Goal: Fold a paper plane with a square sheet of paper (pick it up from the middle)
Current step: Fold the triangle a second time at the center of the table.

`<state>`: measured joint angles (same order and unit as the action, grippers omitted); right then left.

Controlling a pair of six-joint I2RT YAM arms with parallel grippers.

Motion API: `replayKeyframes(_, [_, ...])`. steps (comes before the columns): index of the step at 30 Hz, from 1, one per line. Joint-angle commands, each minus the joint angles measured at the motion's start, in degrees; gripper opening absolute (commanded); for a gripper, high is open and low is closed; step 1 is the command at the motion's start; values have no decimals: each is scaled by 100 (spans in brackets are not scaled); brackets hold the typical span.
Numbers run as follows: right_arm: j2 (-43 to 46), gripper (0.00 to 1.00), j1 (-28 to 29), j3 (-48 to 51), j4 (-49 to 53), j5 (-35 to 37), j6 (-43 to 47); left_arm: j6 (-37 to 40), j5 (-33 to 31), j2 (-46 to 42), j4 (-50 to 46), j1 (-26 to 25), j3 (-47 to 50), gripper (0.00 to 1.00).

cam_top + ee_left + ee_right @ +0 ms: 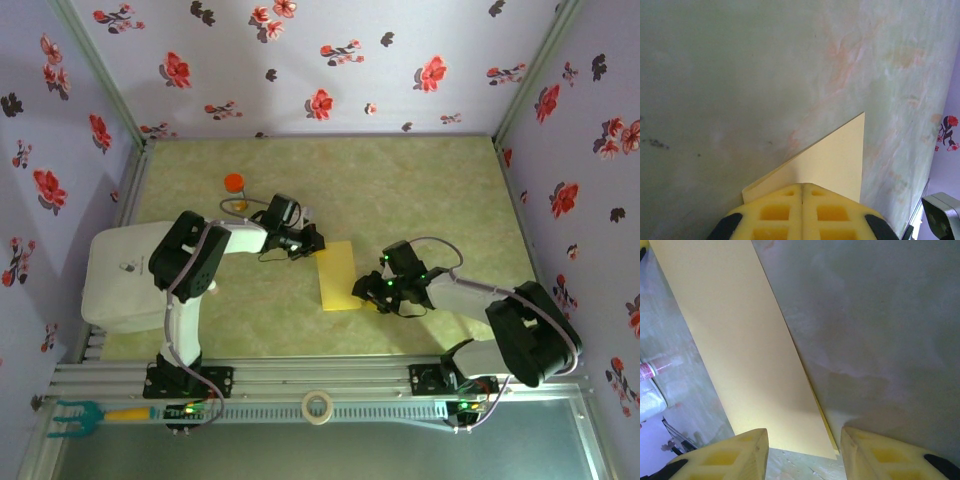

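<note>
Jaws on your left gripper (802, 192) are pressed together with no gap between the pads, and a corner of the square sheet of paper (835, 160) runs in under them, so they look clamped on that corner. Those on your right gripper (802, 437) stand apart, holding nothing.

The sheet (337, 277) lies on the table (420, 190) between the two arms. It is already doubled into a long rectangle, and the right wrist view shows a second layer peeking out along the right long edge. Your left gripper (310, 240) sits at its far left corner. Your right gripper (375, 290) straddles the near right corner, where the long edge (810, 385) passes between the open fingers (747, 450).

I judge the step to be turning a corner in toward the centre line. Draw the pinched corner over slowly and keep both layers together. Bring the right fingers down flat on the paper as an anchor before you pull, or the sheet will likely slide on the smooth top. Press the crease only once the edges line up.

The orange-capped bottle (234, 183) stands well apart at the far left, so it should not get in your way.
</note>
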<state>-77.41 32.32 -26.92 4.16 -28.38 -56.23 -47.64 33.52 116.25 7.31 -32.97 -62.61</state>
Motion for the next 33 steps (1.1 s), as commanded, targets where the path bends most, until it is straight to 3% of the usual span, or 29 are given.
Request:
replayKeyframes(1, [-160,43,56,-53,-209,-134,-146,44,-275,107,-450,18,197,0])
replayKeyframes(22, [-64,41,-13,-116,-684,-157,-216,77,-251,102,-496,19,161,0])
replayKeyframes(33, [-671,42,-307,-243,-1478,-639,-211,205,-58,136,-597,19,-38,0])
